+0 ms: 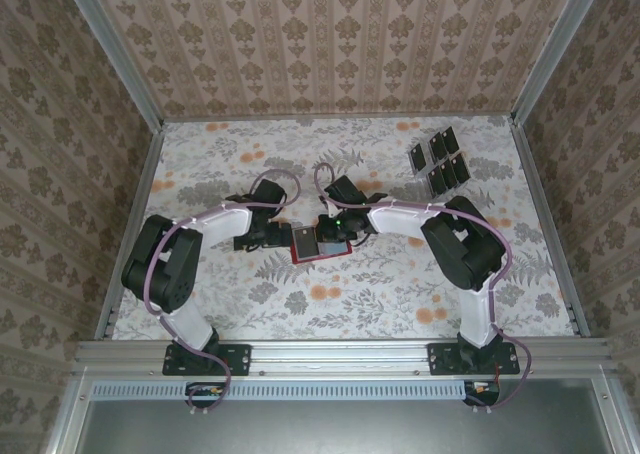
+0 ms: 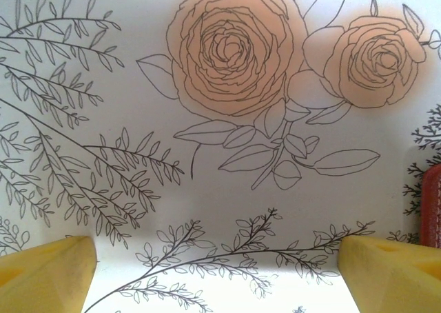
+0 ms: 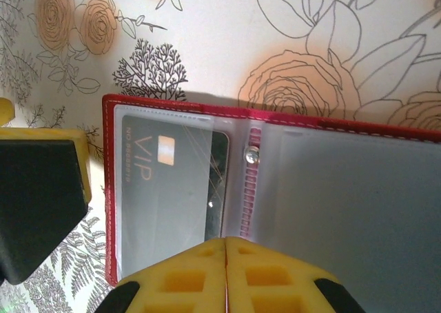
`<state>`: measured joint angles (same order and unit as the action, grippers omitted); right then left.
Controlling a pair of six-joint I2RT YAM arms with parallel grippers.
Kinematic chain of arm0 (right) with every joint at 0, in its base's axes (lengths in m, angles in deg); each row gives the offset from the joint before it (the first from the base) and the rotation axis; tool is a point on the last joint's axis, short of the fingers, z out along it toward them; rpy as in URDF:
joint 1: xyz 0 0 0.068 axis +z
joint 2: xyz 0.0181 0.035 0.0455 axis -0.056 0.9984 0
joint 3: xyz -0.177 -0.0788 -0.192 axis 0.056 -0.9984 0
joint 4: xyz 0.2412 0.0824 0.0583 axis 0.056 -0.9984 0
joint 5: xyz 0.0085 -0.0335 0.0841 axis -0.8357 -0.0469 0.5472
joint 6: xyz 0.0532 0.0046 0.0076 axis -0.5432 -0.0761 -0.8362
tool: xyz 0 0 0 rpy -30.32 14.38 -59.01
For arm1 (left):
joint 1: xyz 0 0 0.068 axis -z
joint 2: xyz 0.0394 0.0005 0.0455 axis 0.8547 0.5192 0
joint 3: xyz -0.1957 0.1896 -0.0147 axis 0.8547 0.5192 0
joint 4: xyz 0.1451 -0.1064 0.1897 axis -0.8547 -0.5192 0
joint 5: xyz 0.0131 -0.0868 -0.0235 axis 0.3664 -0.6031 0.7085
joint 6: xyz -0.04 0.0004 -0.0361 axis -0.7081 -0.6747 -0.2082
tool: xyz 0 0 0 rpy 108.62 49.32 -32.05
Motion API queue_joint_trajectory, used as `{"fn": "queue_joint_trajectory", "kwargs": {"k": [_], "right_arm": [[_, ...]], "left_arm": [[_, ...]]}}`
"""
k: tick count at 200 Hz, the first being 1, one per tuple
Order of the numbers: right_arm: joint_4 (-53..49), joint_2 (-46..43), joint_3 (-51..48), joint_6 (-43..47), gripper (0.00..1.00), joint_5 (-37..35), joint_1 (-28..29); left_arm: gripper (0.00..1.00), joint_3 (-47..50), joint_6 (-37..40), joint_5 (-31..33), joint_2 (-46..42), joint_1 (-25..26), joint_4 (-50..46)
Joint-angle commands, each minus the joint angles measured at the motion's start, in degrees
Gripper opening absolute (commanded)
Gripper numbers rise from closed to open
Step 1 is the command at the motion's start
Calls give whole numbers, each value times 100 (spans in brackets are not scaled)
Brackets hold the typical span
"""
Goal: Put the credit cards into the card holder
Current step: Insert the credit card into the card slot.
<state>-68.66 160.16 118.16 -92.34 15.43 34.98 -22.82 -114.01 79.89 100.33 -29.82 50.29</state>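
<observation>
Just beneath the right pincer [image 3: 225,243] (tips [image 3: 189,275] together): open card holder [image 3: 344,203].

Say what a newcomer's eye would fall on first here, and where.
The red wallet lies open in the middle of the table, with a black VIP card in its left clear pocket. The right gripper, yellow fingers closed together, sits over the wallet's edge. Spare black cards lie in rows at the table's far right.

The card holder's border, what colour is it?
Red. The card holder shows its border best in the right wrist view.
</observation>
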Motion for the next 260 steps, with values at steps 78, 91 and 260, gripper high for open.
{"fn": "queue_joint_trajectory", "kwargs": {"k": [78,91,260], "right_arm": [[-114,357,473,-132,10,213,214],[-100,388,506,-161,9,243,230],[-148,-67,60,-63,10,26,39]], "left_arm": [[100,-67,-13,-62,209,70,82],[100,-56,-2,-63,222,71,95],[100,144,15,-49,-474,-96,-160]]}}
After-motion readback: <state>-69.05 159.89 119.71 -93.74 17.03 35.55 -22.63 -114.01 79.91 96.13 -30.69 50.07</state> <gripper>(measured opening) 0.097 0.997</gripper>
